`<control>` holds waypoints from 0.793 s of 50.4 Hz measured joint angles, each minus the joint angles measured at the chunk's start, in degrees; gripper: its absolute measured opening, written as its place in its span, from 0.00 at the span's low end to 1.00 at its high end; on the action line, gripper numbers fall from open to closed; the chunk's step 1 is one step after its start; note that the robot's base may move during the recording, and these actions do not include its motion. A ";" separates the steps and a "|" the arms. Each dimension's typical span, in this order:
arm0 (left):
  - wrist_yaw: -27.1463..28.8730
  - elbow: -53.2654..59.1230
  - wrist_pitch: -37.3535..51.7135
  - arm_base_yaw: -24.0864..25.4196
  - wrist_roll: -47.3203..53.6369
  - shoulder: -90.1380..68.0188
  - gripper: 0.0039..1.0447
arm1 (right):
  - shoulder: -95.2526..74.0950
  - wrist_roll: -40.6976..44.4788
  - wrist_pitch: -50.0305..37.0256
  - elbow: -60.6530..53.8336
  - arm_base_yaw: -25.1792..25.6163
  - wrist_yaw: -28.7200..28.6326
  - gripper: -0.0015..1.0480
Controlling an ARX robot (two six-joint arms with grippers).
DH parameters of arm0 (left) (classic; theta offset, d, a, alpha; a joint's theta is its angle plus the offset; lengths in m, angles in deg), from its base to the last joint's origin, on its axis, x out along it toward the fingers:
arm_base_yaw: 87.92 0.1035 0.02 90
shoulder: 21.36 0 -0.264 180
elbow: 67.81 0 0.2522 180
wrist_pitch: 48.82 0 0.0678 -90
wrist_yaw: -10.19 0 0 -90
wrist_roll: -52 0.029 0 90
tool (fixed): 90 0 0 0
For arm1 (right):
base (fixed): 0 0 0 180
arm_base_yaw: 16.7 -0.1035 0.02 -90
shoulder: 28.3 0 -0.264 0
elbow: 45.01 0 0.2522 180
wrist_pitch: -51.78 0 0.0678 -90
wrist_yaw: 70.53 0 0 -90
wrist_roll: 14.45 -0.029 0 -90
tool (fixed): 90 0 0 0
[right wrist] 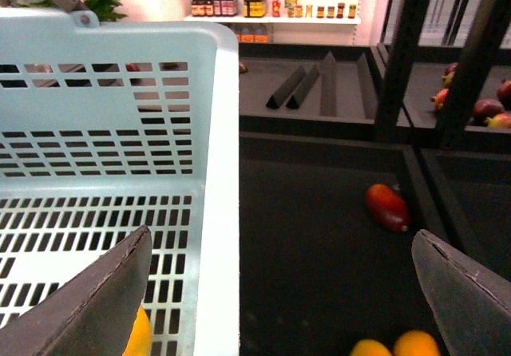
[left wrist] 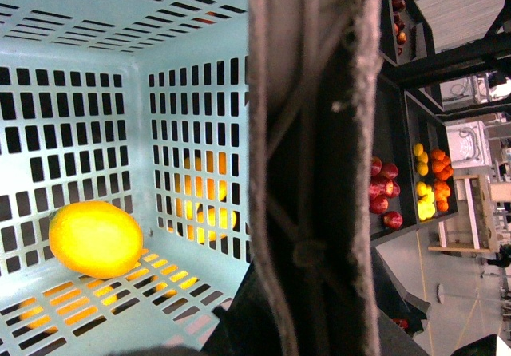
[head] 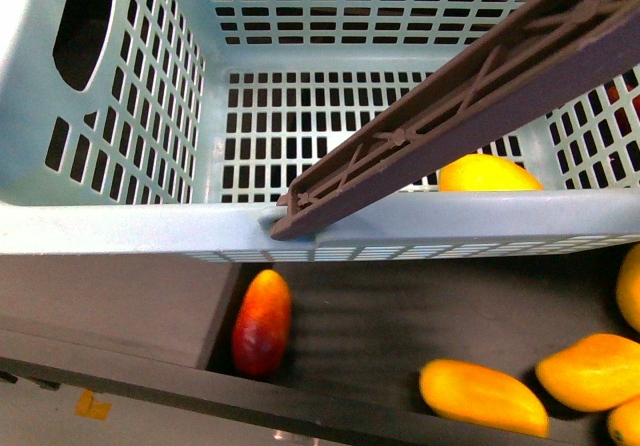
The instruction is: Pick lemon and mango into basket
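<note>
The pale turquoise basket (head: 120, 231) fills the front view, its brown handle (head: 470, 96) slanting across it. The lemon (head: 488, 174) lies on the basket's floor. It also shows in the left wrist view (left wrist: 96, 239) and as a sliver in the right wrist view (right wrist: 140, 336). My left gripper (left wrist: 307, 292) is shut on the handle (left wrist: 315, 132). Elongated yellow-orange mangoes (head: 483, 396) lie on the dark shelf in front of the basket. My right gripper (right wrist: 279, 292) is open and empty, beside the basket.
A red-and-yellow elongated fruit (head: 262, 322) lies on the dark shelf to the left of the mangoes, and also shows in the right wrist view (right wrist: 388, 207). More yellow-orange fruit (head: 592, 371) crowds the lower right. Black shelf posts (right wrist: 403, 61) stand beyond.
</note>
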 joint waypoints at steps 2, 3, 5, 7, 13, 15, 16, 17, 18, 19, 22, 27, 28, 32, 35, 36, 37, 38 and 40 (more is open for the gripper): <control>0.02 0.00 0.00 0.00 0.09 -0.02 0.04 | -0.02 0.00 0.00 -0.02 -0.02 0.07 0.92; 0.02 0.00 0.00 0.00 0.02 0.00 0.04 | 0.00 0.00 0.00 -0.02 0.00 0.07 0.92; 0.00 0.00 0.00 0.00 -0.04 -0.02 0.04 | 0.00 0.00 0.00 -0.02 0.00 0.07 0.92; 0.00 0.00 0.00 0.00 0.09 -0.02 0.04 | 0.00 0.00 0.00 -0.02 0.00 0.02 0.92; 0.02 0.00 0.00 0.00 0.02 -0.02 0.04 | 0.00 0.00 0.00 -0.02 -0.02 0.07 0.92; 0.00 0.00 0.00 0.00 -0.09 -0.02 0.04 | 0.04 0.00 0.00 -0.02 0.00 0.07 0.92; 0.02 0.00 0.00 0.00 -0.07 -0.02 0.04 | 0.07 0.00 0.00 -0.02 -0.02 0.07 0.92; 0.04 0.00 0.00 0.00 -0.02 -0.02 0.04 | 0.07 0.00 0.00 -0.02 -0.02 0.09 0.92; 0.02 0.00 0.00 0.00 0.15 -0.02 0.04 | 0.04 0.00 0.00 -0.02 -0.02 0.07 0.92; 0.04 -0.02 0.00 0.00 0.20 -0.02 0.04 | 0.02 0.00 0.00 -0.02 -0.02 0.04 0.92; 0.28 0.00 0.00 0.37 0.26 -0.02 0.04 | -0.04 0.00 0.00 -0.02 -0.02 -0.24 0.92; 1.27 -0.02 0.00 0.96 0.24 0.00 0.04 | -0.04 0.00 0.00 -0.02 -0.04 -0.33 0.92; 1.38 0.00 0.00 0.96 0.44 0.00 0.04 | -0.07 0.00 0.00 -0.02 -0.04 -0.26 0.92; 1.49 0.00 0.00 0.76 0.98 0.00 0.04 | -0.13 -0.26 0.46 0.11 -0.20 0.81 0.92; 1.25 -0.02 0.00 0.68 0.98 -0.02 0.04 | -1.22 -5.05 10.64 3.52 -1.99 10.27 0.92; 1.05 -0.02 0.00 0.66 0.85 -0.02 0.04 | -2.19 -8.28 17.40 6.14 -1.73 15.96 0.92; 0.83 0.00 0.00 0.59 0.68 -0.02 0.04 | -2.84 -10.05 21.03 7.63 -0.90 18.97 0.92; 0.68 0.00 0.00 0.52 0.52 -0.02 0.04 | -3.67 -11.50 23.98 8.83 0.11 20.44 0.92; 0.31 -0.02 0.00 0.26 0.37 -0.02 0.04 | -4.68 -12.61 26.69 9.92 2.21 20.57 0.92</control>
